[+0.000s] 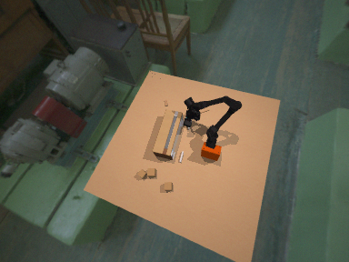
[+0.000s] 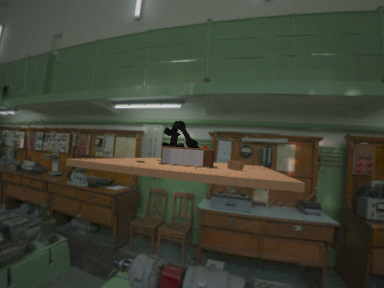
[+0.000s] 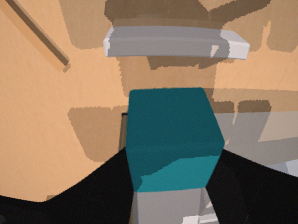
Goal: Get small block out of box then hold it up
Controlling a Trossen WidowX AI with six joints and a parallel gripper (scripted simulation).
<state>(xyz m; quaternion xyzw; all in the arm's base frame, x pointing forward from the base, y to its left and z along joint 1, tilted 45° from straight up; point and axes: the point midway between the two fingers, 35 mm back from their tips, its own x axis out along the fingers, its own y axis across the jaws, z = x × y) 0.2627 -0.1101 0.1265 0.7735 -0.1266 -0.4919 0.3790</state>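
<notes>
The small teal block (image 3: 170, 120) is large in the middle of the wrist view, between the two black fingertips. My gripper (image 3: 166, 152) (image 1: 187, 124) is shut on it. The fingers touch its left and right sides. The block cannot be made out in either the top or the exterior view. The box (image 1: 164, 132) (image 2: 182, 156) stands on the table, with its long tan top and grey front strip showing in the top view. My gripper is low, close beside the far end of the box's front. The wrist view does not show clearly how high the block is.
A pale grey bar (image 3: 167, 42) lies across the upper wrist view, beyond the block. A thin brown stick (image 3: 42, 35) is at upper left. A small white piece (image 1: 181, 156) lies by the box's near end. Tan blocks (image 1: 151, 173) (image 1: 168, 186) lie nearer the table's front edge.
</notes>
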